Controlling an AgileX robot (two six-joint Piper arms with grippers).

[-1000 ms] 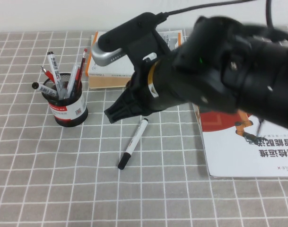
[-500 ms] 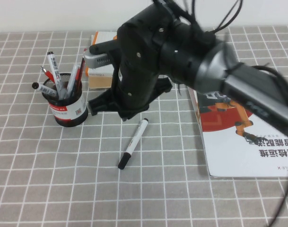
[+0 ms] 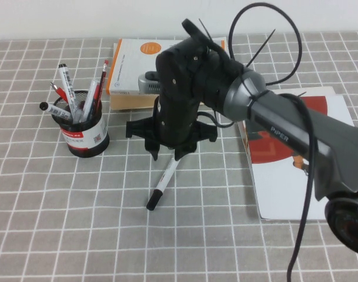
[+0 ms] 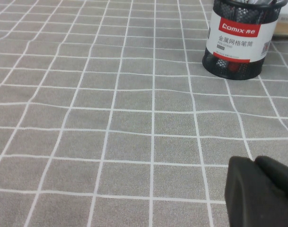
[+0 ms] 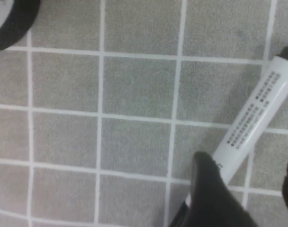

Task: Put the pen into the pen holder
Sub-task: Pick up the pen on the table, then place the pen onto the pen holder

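The pen (image 3: 161, 187) lies slanted on the grey checked cloth, its black lower end toward the front and its upper end hidden under my right gripper (image 3: 169, 155). In the right wrist view the white barrel (image 5: 255, 120) runs between the open gripper's (image 5: 250, 189) two dark fingers (image 5: 210, 194), which stand either side of it. The pen holder (image 3: 84, 138), a black mesh cup with a red-and-white label, stands to the left of the pen and holds several pens. My left gripper (image 4: 262, 189) is shut and empty, low over bare cloth, a few tiles from the holder (image 4: 238, 42).
An orange-and-white box (image 3: 137, 76) lies behind the right arm. A red-and-white booklet (image 3: 296, 176) lies at the right. The pens (image 3: 67, 82) in the holder stick up and lean outward.
My right arm has swung back and come down over the pen's upper end, with the gripper now pointing down astride it. The pen and holder have not moved.
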